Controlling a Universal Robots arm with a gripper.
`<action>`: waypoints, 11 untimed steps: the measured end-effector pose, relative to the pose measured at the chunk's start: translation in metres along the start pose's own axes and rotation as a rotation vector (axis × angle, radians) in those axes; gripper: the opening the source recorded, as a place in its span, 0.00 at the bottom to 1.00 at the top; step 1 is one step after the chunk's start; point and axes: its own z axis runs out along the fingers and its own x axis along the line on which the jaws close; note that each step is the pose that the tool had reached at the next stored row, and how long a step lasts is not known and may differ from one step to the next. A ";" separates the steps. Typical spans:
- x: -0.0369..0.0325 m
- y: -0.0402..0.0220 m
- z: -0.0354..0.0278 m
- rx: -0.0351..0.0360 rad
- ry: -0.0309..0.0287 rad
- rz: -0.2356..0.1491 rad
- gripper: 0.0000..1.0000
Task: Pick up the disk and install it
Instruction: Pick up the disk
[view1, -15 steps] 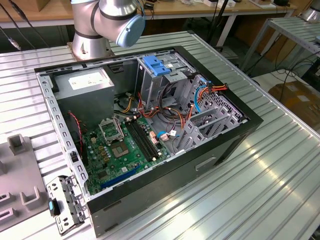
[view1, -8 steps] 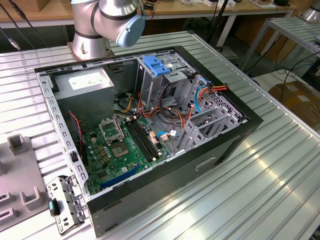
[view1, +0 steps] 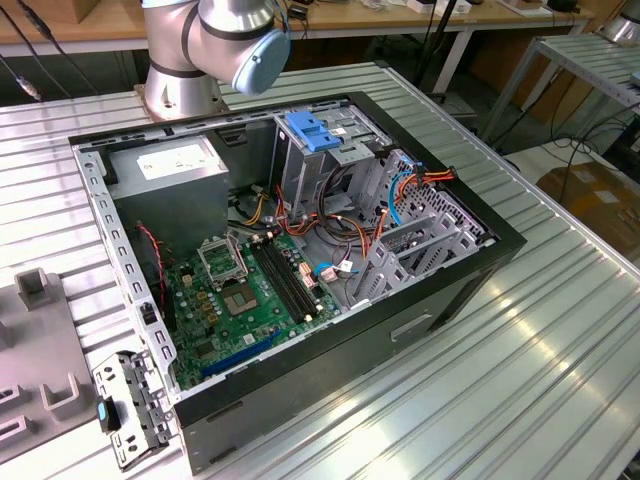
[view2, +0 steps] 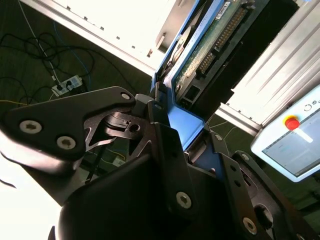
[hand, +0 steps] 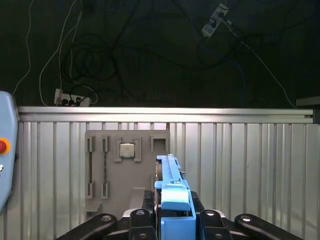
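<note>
At the exterior view's lower left, a grey plate (view1: 35, 370) lay on the ribbed desk (view1: 560, 350). Toward the upper left stood the arm's base (view1: 185, 75). Mid-frame sat an open computer case (view1: 440, 300) with its motherboard (view1: 250, 290) exposed and a blue latch (view1: 315, 132) near the upper middle. In the first wrist view the pincer (hand: 172, 212) was clamped on the disk (hand: 170, 175), held edge-on over the desk. The second wrist view showed the disk's circuit board (view2: 212, 42).
</note>
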 end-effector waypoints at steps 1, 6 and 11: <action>0.0000 -0.0011 0.0000 0.0001 -0.0001 0.000 0.37; 0.0000 -0.0065 0.0000 0.0001 -0.0001 0.000 0.37; 0.0000 -0.0146 -0.0001 0.0001 0.0000 0.000 0.37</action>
